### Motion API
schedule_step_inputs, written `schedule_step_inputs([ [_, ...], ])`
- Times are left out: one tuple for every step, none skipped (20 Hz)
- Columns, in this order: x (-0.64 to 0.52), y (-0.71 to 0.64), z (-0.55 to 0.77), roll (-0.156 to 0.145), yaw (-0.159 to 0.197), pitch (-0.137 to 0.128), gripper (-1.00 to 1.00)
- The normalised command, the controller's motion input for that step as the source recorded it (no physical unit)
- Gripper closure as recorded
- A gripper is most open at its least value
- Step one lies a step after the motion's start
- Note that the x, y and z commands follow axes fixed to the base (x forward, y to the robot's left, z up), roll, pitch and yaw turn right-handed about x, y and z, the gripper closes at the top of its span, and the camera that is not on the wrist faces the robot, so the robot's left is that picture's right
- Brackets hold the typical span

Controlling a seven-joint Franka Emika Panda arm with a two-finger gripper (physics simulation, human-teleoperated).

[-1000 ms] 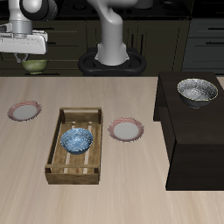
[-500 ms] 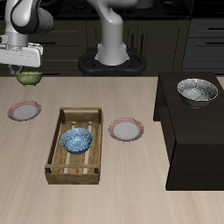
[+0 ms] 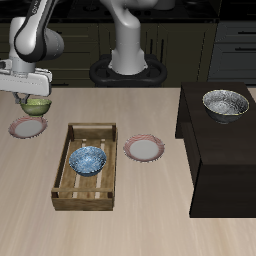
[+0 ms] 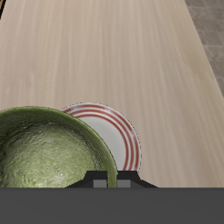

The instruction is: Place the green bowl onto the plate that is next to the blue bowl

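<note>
My gripper (image 3: 36,98) is shut on the rim of the green bowl (image 3: 37,105) and holds it just above a red-rimmed white plate (image 3: 27,128) near the table's side edge. In the wrist view the green bowl (image 4: 45,150) covers part of that plate (image 4: 121,136), and the gripper (image 4: 105,180) clamps the bowl's rim. The blue bowl (image 3: 87,159) sits inside a wooden tray (image 3: 70,133). A second red-rimmed plate (image 3: 145,149) lies on the table close beside the tray, on its far side from my gripper.
A black cabinet (image 3: 225,165) stands on the table past the second plate, with a silvery-grey bowl (image 3: 225,104) on top. The robot's base (image 3: 128,68) is at the back.
The gripper has come down and toward the table's front with the green bowl, from high over the back edge to just above the plate near the side edge.
</note>
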Motion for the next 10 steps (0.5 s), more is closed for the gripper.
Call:
schedule_step_inputs([
  [0.29, -0.01, -0.28, -0.021, 0.024, 0.024, 1.00],
  [0.15, -0.04, -0.21, -0.020, -0.036, 0.044, 1.00],
  [0.14, -0.04, -0.20, -0.019, 0.003, 0.026, 1.00],
  [0.14, -0.03, -0.19, -0.015, 0.041, 0.015, 1.00],
  [0.28, -0.08, -0.23, -0.022, -0.022, 0.051, 1.00],
  [0.21, -0.03, -0.20, -0.021, 0.055, -0.006, 1.00],
  [0.05, -0.04, -0.07, -0.028, 0.005, 0.002, 1.00],
  [0.16, -0.07, -0.09, -0.017, -0.007, 0.019, 1.00],
  [0.21, -0.14, -0.10, -0.038, 0.044, -0.010, 1.00],
  [0.20, -0.19, -0.22, -0.068, -0.027, 0.035, 1.00],
])
